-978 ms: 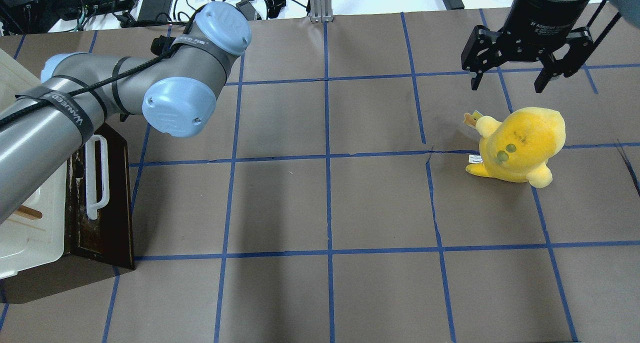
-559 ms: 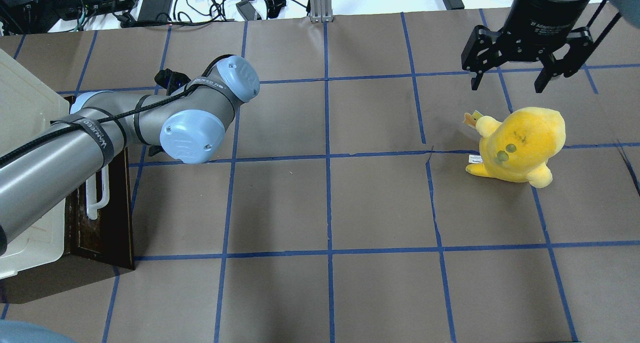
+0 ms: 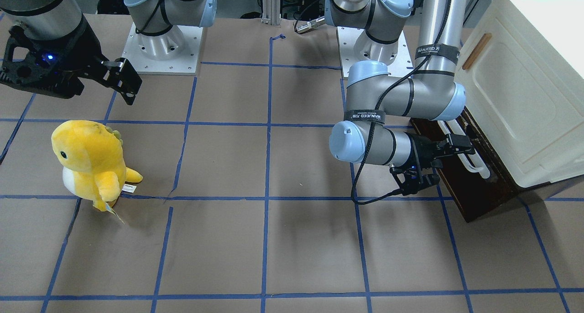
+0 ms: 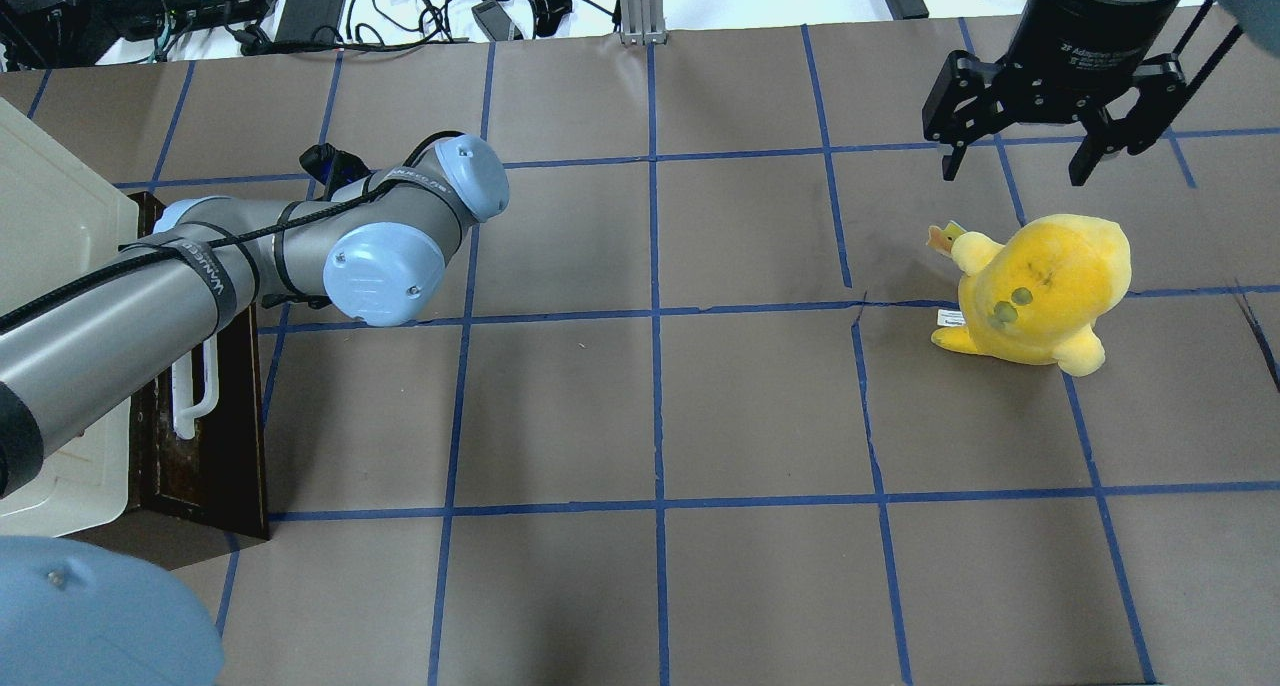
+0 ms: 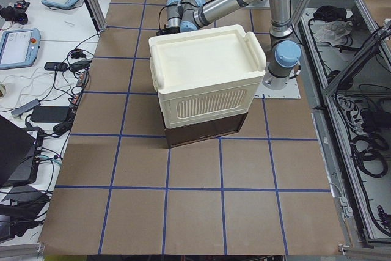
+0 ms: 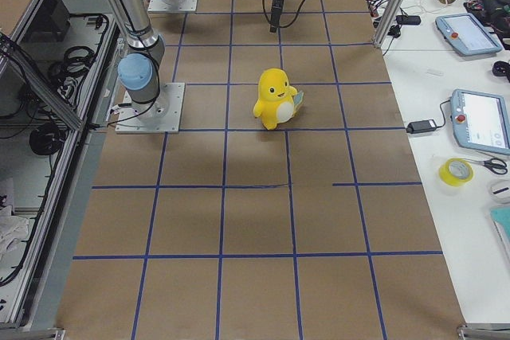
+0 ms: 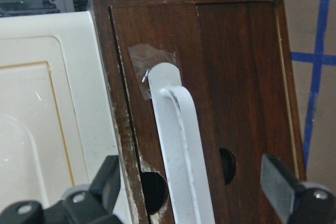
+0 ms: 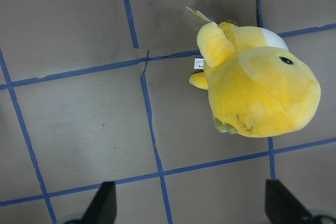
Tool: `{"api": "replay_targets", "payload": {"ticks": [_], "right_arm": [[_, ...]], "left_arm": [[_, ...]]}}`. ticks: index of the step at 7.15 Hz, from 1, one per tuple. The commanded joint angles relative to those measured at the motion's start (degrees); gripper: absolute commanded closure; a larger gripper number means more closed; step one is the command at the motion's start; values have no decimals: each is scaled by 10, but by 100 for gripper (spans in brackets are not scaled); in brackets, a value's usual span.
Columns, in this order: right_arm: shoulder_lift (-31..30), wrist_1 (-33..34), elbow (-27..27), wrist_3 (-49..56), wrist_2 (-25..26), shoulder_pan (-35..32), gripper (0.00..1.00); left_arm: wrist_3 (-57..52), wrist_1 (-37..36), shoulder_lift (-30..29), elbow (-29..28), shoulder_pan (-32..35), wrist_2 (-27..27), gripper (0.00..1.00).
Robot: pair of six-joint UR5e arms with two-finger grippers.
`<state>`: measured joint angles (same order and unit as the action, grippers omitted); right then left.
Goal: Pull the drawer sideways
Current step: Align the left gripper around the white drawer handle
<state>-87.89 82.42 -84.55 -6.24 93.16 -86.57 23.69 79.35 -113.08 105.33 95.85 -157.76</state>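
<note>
The drawer (image 3: 461,192) has a dark brown worn wooden front and a long white bar handle (image 3: 475,161), and sits under the cream-white cabinet (image 3: 524,98). The overhead view shows its front (image 4: 215,446) and handle (image 4: 196,391) partly under my left arm. My left gripper (image 3: 439,162) is open at the drawer front. In the left wrist view (image 7: 191,184) the handle (image 7: 178,129) runs between the two fingers, apart from both. My right gripper (image 4: 1018,164) is open and empty, above the table beyond a yellow plush toy (image 4: 1040,286).
The cabinet (image 4: 50,226) fills the table's left end, with a small wooden handle (image 3: 477,50) on its face. The plush (image 3: 89,162) stands on the brown paper with blue tape lines, also below my right gripper (image 8: 257,93). Cables and power bricks (image 4: 310,6) lie past the far edge.
My left arm has swung down and in toward the drawer, which brought the wrist low at the handle. The right arm and the plush have not moved.
</note>
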Motion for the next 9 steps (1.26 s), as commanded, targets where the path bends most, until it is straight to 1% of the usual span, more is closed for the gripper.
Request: {"api": "replay_targets", "payload": {"ticks": [1,3,6,7,8,9], "right_arm": [[0,0,0,0,0,0,0],[0,0,0,0,0,1,0],[0,0,0,0,0,0,0],[0,0,0,0,0,1,0],[0,0,0,0,0,0,0],[0,0,0,0,0,0,0]], "left_arm": [[2,0,-18,11,-7,-46,13],[2,1,-14,32,-38,-50,13],[-1,-3,-22,26,-28,-46,13],[0,-3,-22,26,-26,-46,16],[4,0,-22,29,-22,-43,35],[3,2,-21,31,-22,-44,45]]}}
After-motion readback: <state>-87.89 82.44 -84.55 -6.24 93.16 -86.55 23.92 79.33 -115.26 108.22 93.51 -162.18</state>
